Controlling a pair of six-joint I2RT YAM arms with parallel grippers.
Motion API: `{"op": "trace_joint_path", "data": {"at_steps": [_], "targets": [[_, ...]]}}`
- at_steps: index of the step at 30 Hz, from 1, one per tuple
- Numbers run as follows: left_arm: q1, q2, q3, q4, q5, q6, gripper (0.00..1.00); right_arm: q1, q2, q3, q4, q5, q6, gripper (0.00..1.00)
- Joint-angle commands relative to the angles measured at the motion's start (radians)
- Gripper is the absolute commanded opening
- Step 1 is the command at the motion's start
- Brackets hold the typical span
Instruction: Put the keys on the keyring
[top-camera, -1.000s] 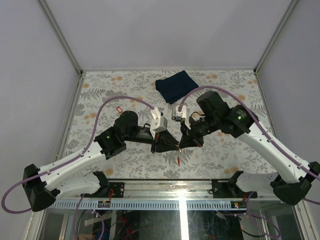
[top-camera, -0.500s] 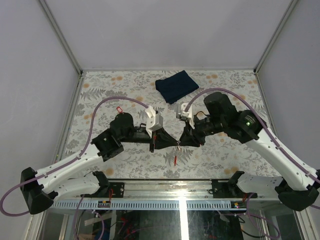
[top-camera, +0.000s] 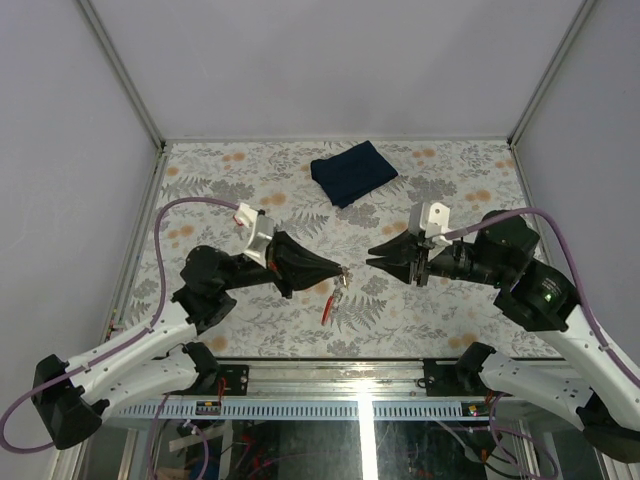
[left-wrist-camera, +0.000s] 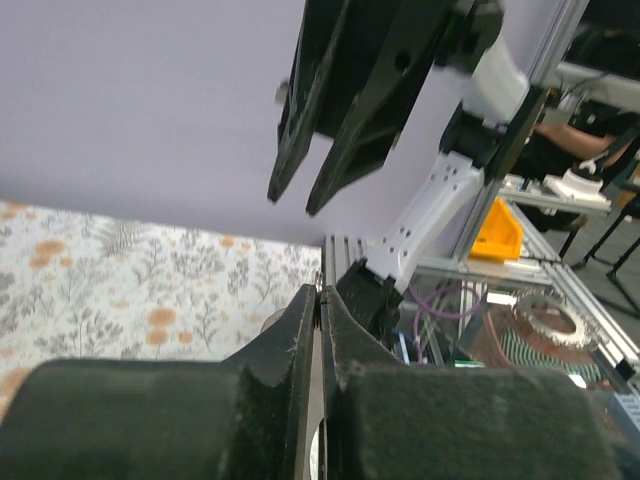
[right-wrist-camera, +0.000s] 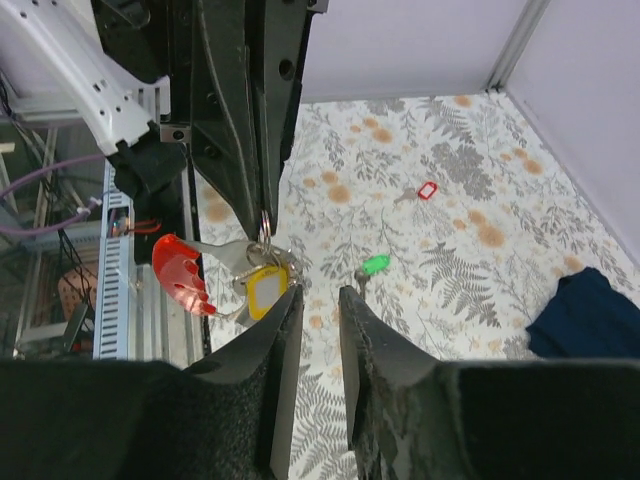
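My left gripper (top-camera: 343, 272) is shut on the thin silvery keyring (right-wrist-camera: 264, 228) and holds it above the table. The red tag (right-wrist-camera: 180, 272) and the yellow-headed key (right-wrist-camera: 265, 294) hang from the ring; the red tag also shows in the top view (top-camera: 328, 306). The green-headed key (right-wrist-camera: 375, 265) lies loose on the table; in the top view the left arm hides it. My right gripper (right-wrist-camera: 314, 305) is open and empty, just right of the hanging ring, tips facing the left gripper (left-wrist-camera: 320, 295). It also shows in the top view (top-camera: 372, 253).
A folded dark blue cloth (top-camera: 352, 170) lies at the back middle of the table. A small red tag (right-wrist-camera: 427, 190) lies on the table beyond the green key. The metal frame rail (top-camera: 330, 385) runs along the near edge.
The two grippers were tip to tip and have drawn apart. The left moved left, now holding the keyring with the red tag; the right moved right, empty.
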Motion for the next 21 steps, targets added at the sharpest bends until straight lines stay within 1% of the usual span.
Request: {"op": "trace_joint_path", "data": {"at_steps": [1, 5, 9, 12, 15, 21], "targets": [[0.027, -0.01, -0.013, 0.326, -0.011, -0.126, 0.0, 0.005, -0.029, -0.052, 0.246, -0.042, 0.081, 0.27], [0.034, 0.003, -0.015, 0.424, -0.038, -0.17, 0.0, 0.005, -0.056, -0.107, 0.4, -0.088, 0.121, 0.29], [0.035, 0.01, -0.009, 0.45, -0.046, -0.185, 0.0, 0.006, -0.052, -0.145, 0.534, -0.137, 0.159, 0.32], [0.035, 0.009, -0.001, 0.448, -0.044, -0.183, 0.0, 0.005, -0.032, -0.153, 0.606, -0.186, 0.188, 0.32], [0.035, 0.005, 0.005, 0.437, -0.044, -0.175, 0.0, 0.005, -0.011, -0.148, 0.637, -0.228, 0.209, 0.31], [0.035, -0.005, 0.005, 0.427, -0.05, -0.169, 0.0, 0.006, 0.018, -0.142, 0.644, -0.288, 0.238, 0.29]]}}
